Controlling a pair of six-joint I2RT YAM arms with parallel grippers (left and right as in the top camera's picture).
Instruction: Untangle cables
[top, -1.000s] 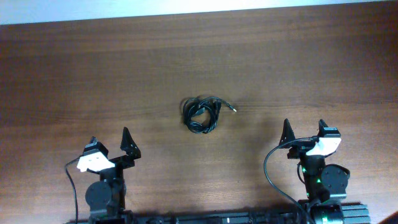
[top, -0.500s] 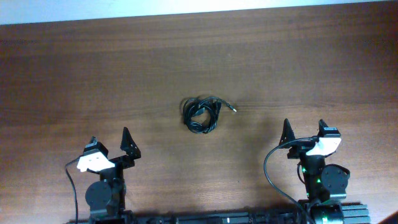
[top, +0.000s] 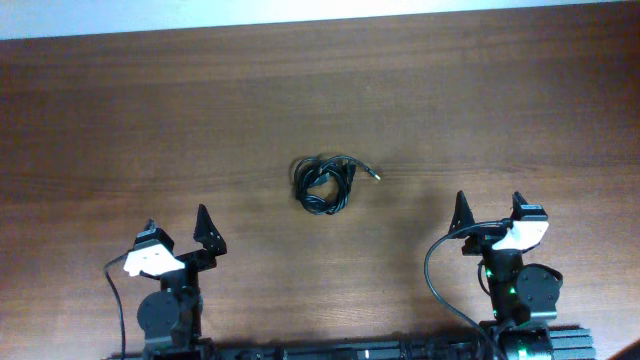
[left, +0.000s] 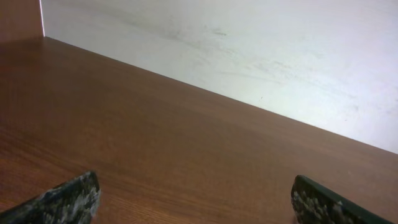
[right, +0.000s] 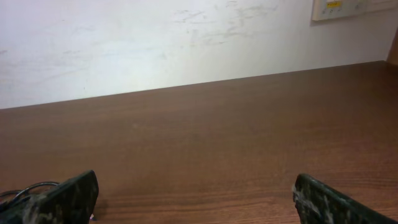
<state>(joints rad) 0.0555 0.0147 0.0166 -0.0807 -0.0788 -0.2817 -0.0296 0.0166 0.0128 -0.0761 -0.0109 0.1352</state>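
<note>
The cables (top: 322, 183) lie bunched in one small black tangle at the middle of the table, with a plug end poking out to its right. My left gripper (top: 176, 220) stands open at the near left, well short of the tangle, and the left wrist view shows only bare wood between its fingers (left: 68, 199). At the near right, my right gripper (top: 489, 200) is open too and holds nothing. A thin loop of cable (right: 25, 188) peeks out behind its left finger (right: 68, 198) in the right wrist view.
The brown wooden table (top: 500, 90) runs back to a white wall (right: 186, 37). A pale wall plate (right: 348, 9) shows at the upper right of the right wrist view. Thicker black arm wires (top: 432, 270) loop beside the right arm's base.
</note>
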